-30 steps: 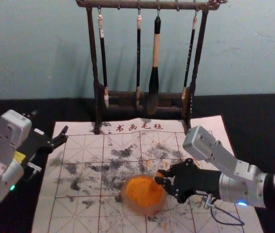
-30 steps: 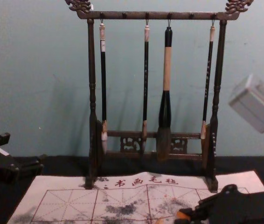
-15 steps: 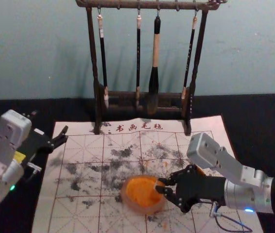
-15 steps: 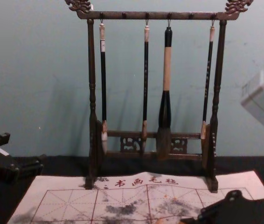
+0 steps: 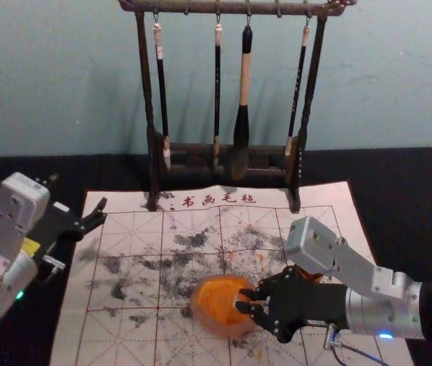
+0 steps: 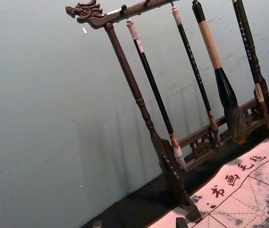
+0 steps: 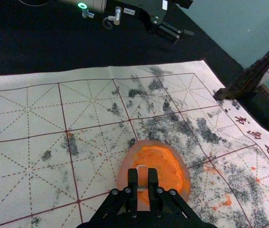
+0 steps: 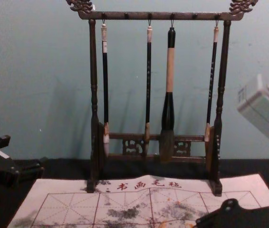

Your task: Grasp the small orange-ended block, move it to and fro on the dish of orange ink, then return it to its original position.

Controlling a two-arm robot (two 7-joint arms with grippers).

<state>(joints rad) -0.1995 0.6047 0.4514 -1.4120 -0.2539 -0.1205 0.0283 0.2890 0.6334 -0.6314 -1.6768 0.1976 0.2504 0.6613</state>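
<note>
Nearest is the dish [image 5: 201,322], near the front of the mat [image 5: 124,335], orange ink [image 5: 214,296] spread over its inside. The small block [image 7: 142,179] is over the dish's 3 o'clock side – whether it touches the ink I cannot tell. Its long axis seems to run with the fingers, so roughly 9 to 3 o'clock as the head view has it, one end toward the middle of the dish; the face that shows is orange, with a pale edge. The right claw [image 5: 243,300] has its two tips closed in on the block's sides, with just the block's width between them. That arm reaches in from 3 o'clock, low over the mat and close to level, the claw pointing about 9 o'clock and its grey housing raised behind

Farther out, at 10 o'clock from the dish, the left claw [image 5: 77,194] is parked by the mat's edge, pointing roughly 1 to 2 o'clock, its fingers spread wide with nothing in them. The mat carries red grid lines and grey-black smudges, and lies on the black surface [image 5: 407,191]. At 12 o'clock, beyond the grid, stands the dark wooden rack [image 5: 146,91] – four brushes [image 5: 244,76] hanging upright from it, the wall [image 5: 48,76] behind
</note>
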